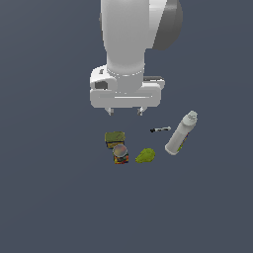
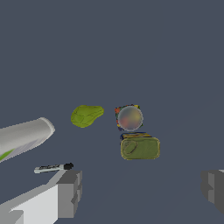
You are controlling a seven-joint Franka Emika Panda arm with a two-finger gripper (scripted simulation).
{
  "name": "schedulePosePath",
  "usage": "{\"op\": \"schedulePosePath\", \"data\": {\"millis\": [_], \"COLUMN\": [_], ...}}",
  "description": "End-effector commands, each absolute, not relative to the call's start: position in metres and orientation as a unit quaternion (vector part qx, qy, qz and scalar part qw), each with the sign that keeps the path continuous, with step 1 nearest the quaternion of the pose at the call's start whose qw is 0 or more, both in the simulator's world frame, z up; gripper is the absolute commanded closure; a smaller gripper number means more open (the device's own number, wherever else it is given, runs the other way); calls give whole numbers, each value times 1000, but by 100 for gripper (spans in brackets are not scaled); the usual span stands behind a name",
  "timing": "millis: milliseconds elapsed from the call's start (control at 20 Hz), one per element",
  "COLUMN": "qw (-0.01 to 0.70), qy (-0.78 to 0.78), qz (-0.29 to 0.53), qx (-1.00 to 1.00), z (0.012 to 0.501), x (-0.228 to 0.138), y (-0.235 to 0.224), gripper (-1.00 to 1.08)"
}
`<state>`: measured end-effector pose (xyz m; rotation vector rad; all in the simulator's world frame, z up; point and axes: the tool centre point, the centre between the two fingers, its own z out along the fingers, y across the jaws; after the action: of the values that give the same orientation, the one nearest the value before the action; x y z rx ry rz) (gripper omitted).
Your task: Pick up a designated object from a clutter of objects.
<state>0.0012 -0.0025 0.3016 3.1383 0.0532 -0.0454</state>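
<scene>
The small multicoloured can (image 1: 120,154) stands upright on the dark floor, its greyish-pink round top facing up; it also shows in the wrist view (image 2: 129,118). It touches or nearly touches the olive-green flat box (image 1: 114,138) behind it. My gripper (image 1: 125,111) hangs open and empty well above the floor, above and behind the box and can. In the wrist view the two grey fingers (image 2: 70,192) stand wide apart, with the can and box (image 2: 140,148) seen between and beyond them.
A yellow-green lump (image 1: 145,155) lies beside the can toward the exterior view's right. A tall white bottle (image 1: 181,133) lies tilted farther right. A thin black-and-white stick (image 1: 160,129) lies between the bottle and the box.
</scene>
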Motion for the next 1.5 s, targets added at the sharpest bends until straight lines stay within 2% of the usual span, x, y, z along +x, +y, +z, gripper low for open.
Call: {"op": "schedulePosePath", "data": {"millis": [0, 750, 1100, 1450], "qw": [1, -1, -1, -1], "qy": [17, 16, 30, 55], "qz": [-14, -14, -12, -8], "qx": [1000, 1000, 999, 998], "z": [302, 307, 276, 219], "x": [1, 5, 14, 25], "y": [-3, 10, 4, -8], "gripper": [-92, -92, -92, -92]}}
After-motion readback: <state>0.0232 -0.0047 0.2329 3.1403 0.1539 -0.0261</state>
